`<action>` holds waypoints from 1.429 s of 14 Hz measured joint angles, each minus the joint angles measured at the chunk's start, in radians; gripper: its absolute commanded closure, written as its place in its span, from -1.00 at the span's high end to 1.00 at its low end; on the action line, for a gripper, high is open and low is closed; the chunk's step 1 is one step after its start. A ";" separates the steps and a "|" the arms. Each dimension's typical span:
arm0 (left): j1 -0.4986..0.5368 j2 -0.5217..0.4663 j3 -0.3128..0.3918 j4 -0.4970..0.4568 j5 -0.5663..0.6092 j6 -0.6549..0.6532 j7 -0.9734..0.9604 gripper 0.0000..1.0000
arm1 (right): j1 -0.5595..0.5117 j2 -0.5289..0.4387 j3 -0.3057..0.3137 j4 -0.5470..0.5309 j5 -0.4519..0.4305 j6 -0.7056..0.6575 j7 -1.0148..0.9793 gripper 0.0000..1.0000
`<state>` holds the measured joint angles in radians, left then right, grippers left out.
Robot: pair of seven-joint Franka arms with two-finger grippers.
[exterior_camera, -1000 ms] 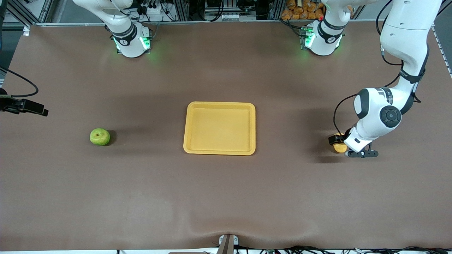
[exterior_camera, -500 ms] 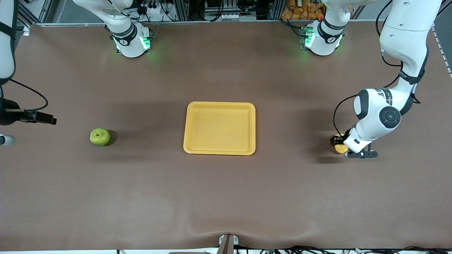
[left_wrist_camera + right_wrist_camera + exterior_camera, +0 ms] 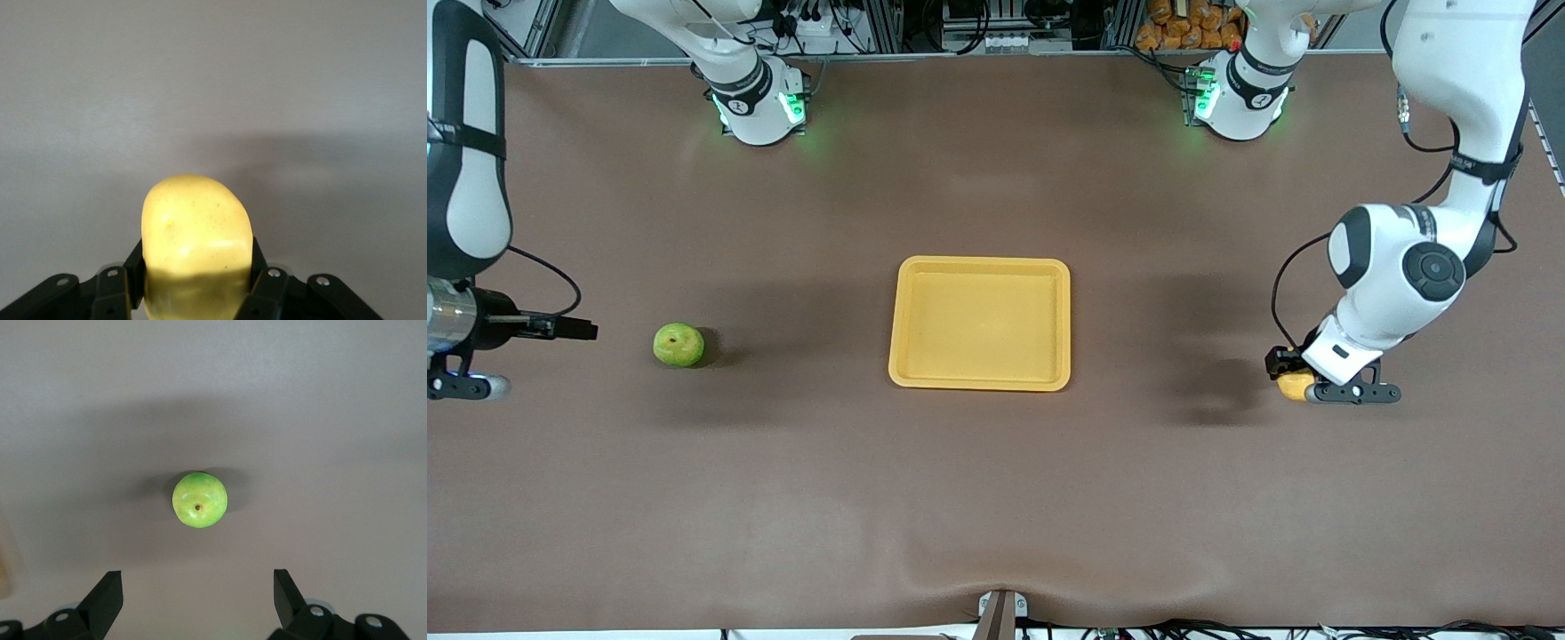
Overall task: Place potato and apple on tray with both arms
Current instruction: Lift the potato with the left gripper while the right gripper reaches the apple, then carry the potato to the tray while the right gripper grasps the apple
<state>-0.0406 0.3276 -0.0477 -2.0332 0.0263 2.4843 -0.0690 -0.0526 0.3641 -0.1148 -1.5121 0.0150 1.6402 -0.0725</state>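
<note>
My left gripper (image 3: 1288, 377) is shut on the pale-yellow potato (image 3: 1295, 386) and holds it above the table near the left arm's end. In the left wrist view the potato (image 3: 195, 233) fills the gap between the two fingers of the gripper (image 3: 197, 283). The green apple (image 3: 678, 345) lies on the table toward the right arm's end. My right gripper (image 3: 580, 330) is open and empty, well above the apple and apart from it. In the right wrist view the apple (image 3: 199, 499) lies ahead of the open gripper (image 3: 197, 593). The yellow tray (image 3: 979, 383) lies empty mid-table.
The two arm bases (image 3: 758, 105) (image 3: 1238, 98) stand lit green at the table's back edge. A pile of orange items (image 3: 1192, 22) sits off the table by the left arm's base. A small clamp (image 3: 996, 613) sits at the front edge.
My left gripper has risen with the potato, and its shadow now lies apart from it. My right arm has come in from the table's end toward the apple.
</note>
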 measured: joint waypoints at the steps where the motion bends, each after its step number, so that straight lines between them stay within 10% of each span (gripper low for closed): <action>1: -0.010 -0.027 -0.016 0.007 0.000 -0.037 -0.026 -1.00 | 0.000 0.011 0.001 -0.001 0.000 0.002 0.000 1.00; 12: -0.156 -0.102 -0.250 0.102 0.000 -0.285 -0.451 -1.00 | 0.000 0.119 0.005 -0.157 0.042 0.226 -0.036 1.00; 20: -0.459 0.249 -0.247 0.354 0.190 -0.285 -0.852 -1.00 | 0.000 0.188 0.005 -0.212 0.042 0.334 -0.041 1.00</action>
<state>-0.4991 0.5764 -0.2948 -1.6791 0.2162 2.1990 -0.9215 -0.0530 0.5521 -0.1096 -1.7239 0.0575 1.9737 -0.1134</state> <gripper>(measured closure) 0.405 0.000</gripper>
